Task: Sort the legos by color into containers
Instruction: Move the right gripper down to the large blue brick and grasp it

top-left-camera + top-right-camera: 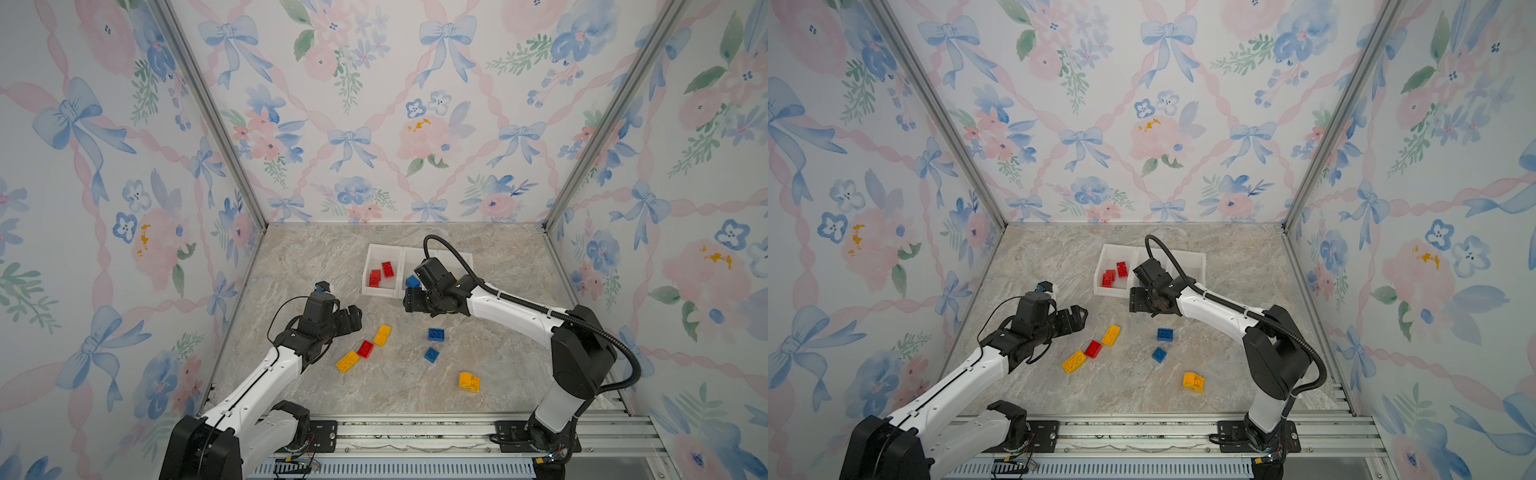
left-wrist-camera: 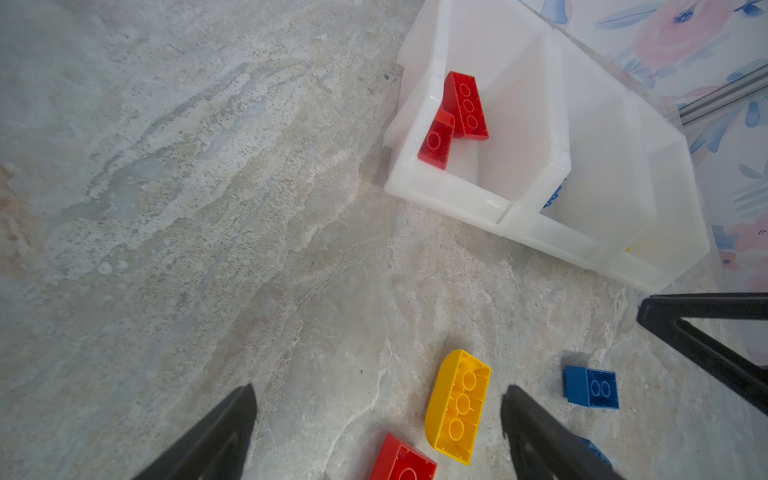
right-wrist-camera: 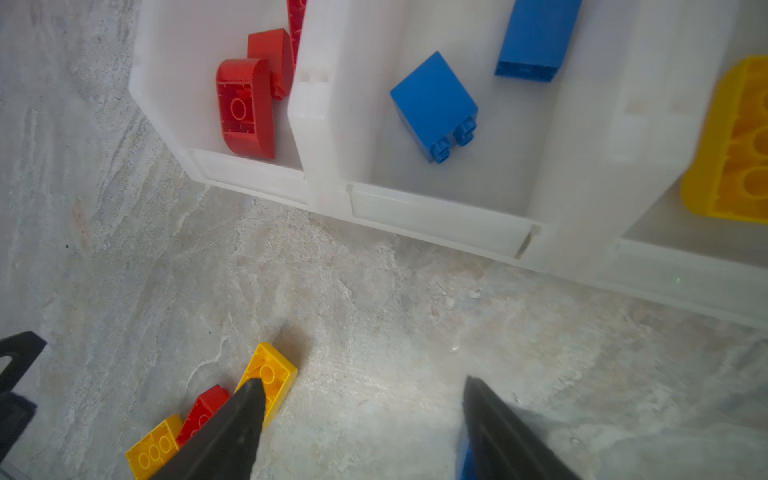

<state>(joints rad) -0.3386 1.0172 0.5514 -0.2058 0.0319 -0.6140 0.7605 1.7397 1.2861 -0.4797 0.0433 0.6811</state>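
Observation:
Three joined white containers stand at the back. Red legos lie in one end bin, two blue ones in the middle bin and a yellow one in the other end bin. Loose on the table are a yellow brick, a red brick, another yellow, two blue and a yellow near the front. My left gripper hangs open and empty by the yellow-red cluster. My right gripper is open and empty just in front of the containers.
Flowered walls close the marble table on three sides. A metal rail with both arm bases runs along the front edge. The right arm and its black cable cover part of the bins from above.

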